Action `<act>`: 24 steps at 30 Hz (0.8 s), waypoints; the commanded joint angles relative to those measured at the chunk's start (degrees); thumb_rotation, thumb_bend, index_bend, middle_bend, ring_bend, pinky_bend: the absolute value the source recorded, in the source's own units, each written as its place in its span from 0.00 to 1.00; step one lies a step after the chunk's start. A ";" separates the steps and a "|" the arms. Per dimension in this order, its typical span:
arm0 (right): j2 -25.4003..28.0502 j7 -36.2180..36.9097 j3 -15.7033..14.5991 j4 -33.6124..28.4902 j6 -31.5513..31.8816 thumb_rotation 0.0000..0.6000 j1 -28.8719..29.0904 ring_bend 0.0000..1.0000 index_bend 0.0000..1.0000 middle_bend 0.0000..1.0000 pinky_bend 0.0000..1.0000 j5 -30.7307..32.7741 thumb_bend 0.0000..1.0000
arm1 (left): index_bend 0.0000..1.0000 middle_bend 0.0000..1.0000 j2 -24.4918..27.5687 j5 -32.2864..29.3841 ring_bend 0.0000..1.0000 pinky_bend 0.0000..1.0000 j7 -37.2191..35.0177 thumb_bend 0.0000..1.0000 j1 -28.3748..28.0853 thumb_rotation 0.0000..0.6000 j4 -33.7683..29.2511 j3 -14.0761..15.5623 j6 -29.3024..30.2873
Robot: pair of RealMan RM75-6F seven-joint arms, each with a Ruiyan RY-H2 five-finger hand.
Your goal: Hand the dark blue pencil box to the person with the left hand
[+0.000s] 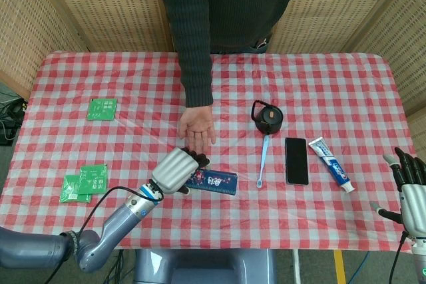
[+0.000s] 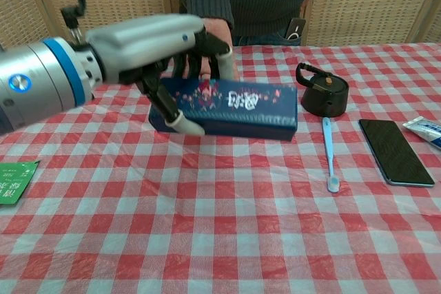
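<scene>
The metal-grey left hand [image 2: 148, 43] grips the long, glossy dark blue pencil box [image 2: 231, 108] at centre frame, off the checked cloth. Only the head view shows the right hand [image 1: 413, 187] at lower right, fingers spread, holding nothing.

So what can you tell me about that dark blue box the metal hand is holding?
The dark blue pencil box is a long, flat rectangular case with pale lettering and small reddish flower prints on its face. It looks like hard plastic or tin; I cannot tell which. It is closed, lifted clear of the checked tablecloth, lying roughly level. The left hand grips its left end, fingers wrapped around it, just in front of the person's open palm.
</scene>
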 commanded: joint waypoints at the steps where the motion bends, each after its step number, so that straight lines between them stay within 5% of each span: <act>1: -0.06 -0.11 0.01 -0.01 -0.08 1.00 0.04 0.00 0.14 0.00 0.00 0.09 0.00 | 0.57 0.46 3.82 0.35 0.53 0.53 1.59 0.13 0.37 1.00 -2.23 -2.65 1.77; 11: 0.08 0.24 0.04 -0.03 -0.26 1.00 0.11 0.00 0.14 0.00 0.00 0.18 0.00 | 0.57 0.46 4.04 -8.49 0.53 0.53 -0.09 0.12 0.34 1.00 6.07 -6.53 0.37; 22: 0.13 0.50 0.24 0.28 -0.72 1.00 0.23 0.00 0.14 0.00 0.00 0.91 0.00 | 0.55 0.46 -0.68 -7.27 0.53 0.53 -5.19 0.08 -0.54 1.00 13.69 -6.99 -0.74; 24: 0.12 0.49 0.29 0.32 -0.77 1.00 0.27 0.00 0.14 0.00 0.00 1.01 0.00 | 0.48 0.37 -1.03 -6.90 0.46 0.50 -5.81 0.06 -0.62 1.00 14.12 -7.04 -0.83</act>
